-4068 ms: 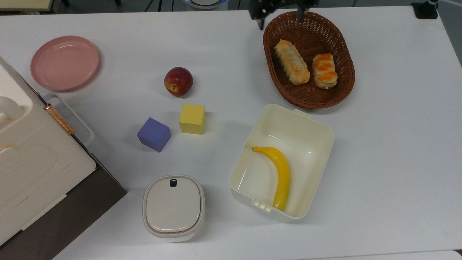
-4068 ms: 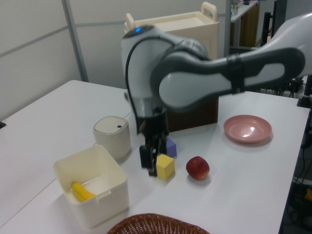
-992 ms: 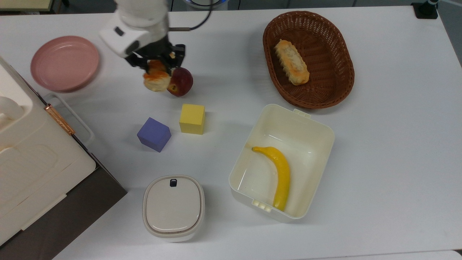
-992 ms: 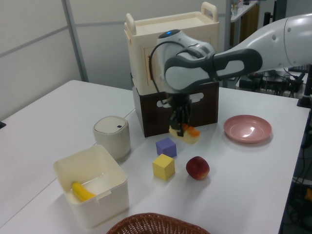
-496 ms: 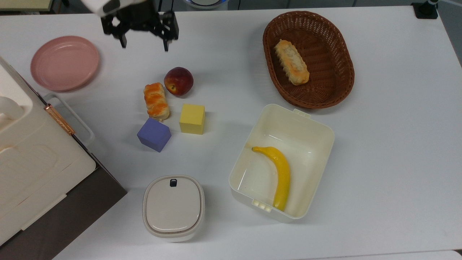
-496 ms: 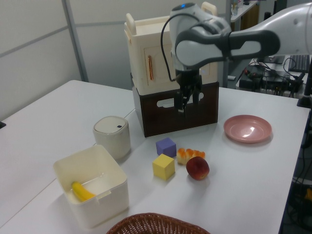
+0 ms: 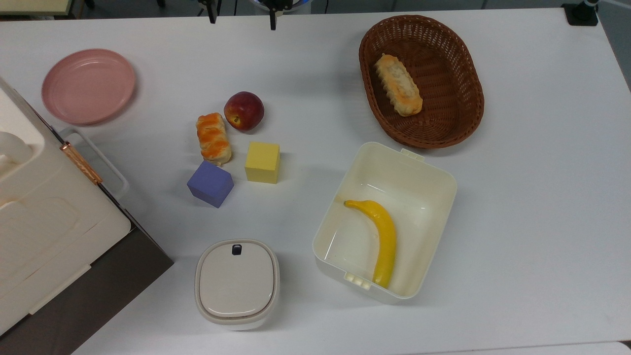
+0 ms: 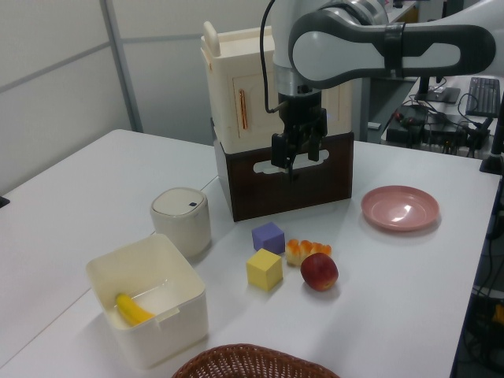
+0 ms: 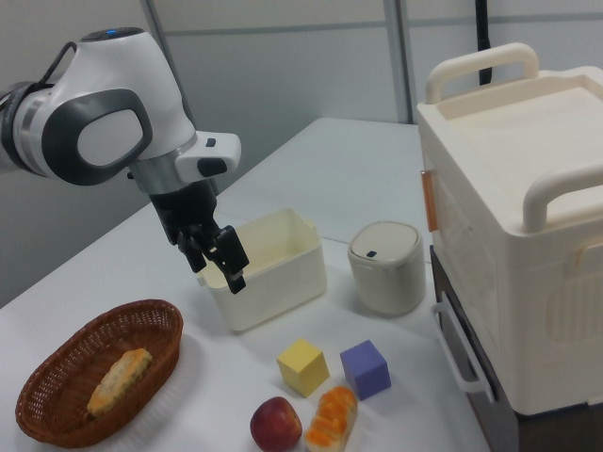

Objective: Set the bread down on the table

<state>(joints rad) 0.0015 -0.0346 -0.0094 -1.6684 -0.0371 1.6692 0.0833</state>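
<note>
The bread [image 7: 213, 138] lies flat on the table [image 7: 542, 197], one short roll with orange-glazed stripes, nothing gripping it. In the top view it sits just left of the one red apple [image 7: 243, 111], its far end near or touching the fruit, and its near end is just beside the purple cube [image 7: 210, 183]. One yellow cube [image 7: 262, 162] stands to the top view's right of the bread, a little apart. In the right view the bread [image 9: 332, 418] lies between the apple [image 9: 276, 424] and the purple cube [image 9: 366, 367].

The gripper [image 8: 298, 154] hangs in the air well above the table with its two fingers spread apart and nothing between them; in the left view it is in front of the dark brown box [image 8: 315, 175] that carries the cream case [image 8: 244, 98].

One brown wicker basket [image 7: 463, 118] holds one longer, paler pastry stick [image 7: 398, 85]. One open white tub [image 7: 429, 172] holds one yellow banana [image 7: 382, 239]. One round lidded container [image 7: 237, 283] stands near the top view's lower edge, and one pink plate [image 7: 88, 85] lies near the top view's left, well apart from the bread. Nothing stands over the bread; the apple and the two cubes crowd it on three sides
</note>
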